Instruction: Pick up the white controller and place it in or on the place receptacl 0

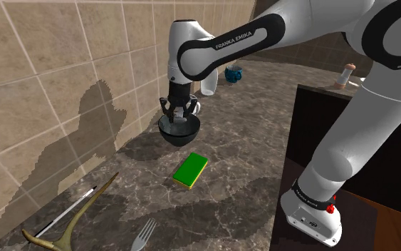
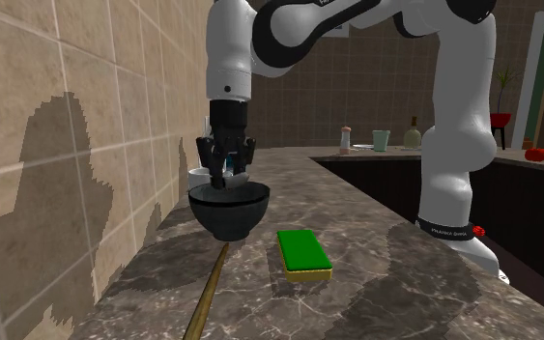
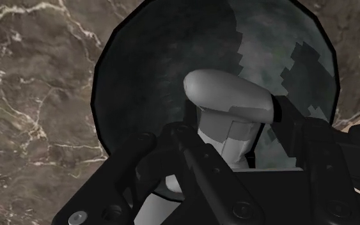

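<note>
1. One white arm is reaching out over the dark stone counter. Its black gripper is pointing straight down, close to the tiled wall.
2. We are seeing the gripper squeezing the white controller. Its two black fingers are pressing on it from both sides.
3. We are seeing the controller hanging right over the dark bowl. Its round end is pointing down at the middle of the bowl. We are not able to tell if it is touching the bowl.
4. We are seeing the bowl sitting on the counter near the wall, and a white mug is standing just beside it.
5. We are seeing a green sponge with a yellow edge lying flat near the bowl, on the side away from the wall. It is not touching the bowl.
6. Toward the shoulder view's bottom edge, we are seeing a fork, a forked brown stick and a thin white pen lying on the counter. The pen is lying right by the stick.
7. Far off on the counter, we are seeing a blue cup and a small bottle standing.
</note>
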Tool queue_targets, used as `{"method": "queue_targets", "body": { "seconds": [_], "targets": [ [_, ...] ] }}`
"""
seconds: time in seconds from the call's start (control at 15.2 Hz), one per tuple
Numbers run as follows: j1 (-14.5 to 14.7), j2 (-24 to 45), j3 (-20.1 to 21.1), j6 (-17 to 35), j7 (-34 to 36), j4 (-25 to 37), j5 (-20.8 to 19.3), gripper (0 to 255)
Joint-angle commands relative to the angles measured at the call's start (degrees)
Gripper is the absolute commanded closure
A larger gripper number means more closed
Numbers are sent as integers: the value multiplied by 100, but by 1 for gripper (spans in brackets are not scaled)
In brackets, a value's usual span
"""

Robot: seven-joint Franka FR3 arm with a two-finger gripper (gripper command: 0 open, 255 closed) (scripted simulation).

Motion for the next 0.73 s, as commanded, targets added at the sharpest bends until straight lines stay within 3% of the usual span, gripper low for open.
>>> {"method": "queue_targets", "body": {
  "seconds": [0.0, 0.07, 0.13, 0.46, 0.66],
  "targets": [
    [0, 0, 0, 2, 0, -1, 0, 255],
    [0, 0, 0, 2, 0, -1, 0, 255],
    [0, 0, 0, 2, 0, -1, 0, 0],
    [0, 0, 0, 1, -1, -1, 0, 0],
    [-30, -230, -35, -561, -82, 354, 108, 0]
  ]
}}
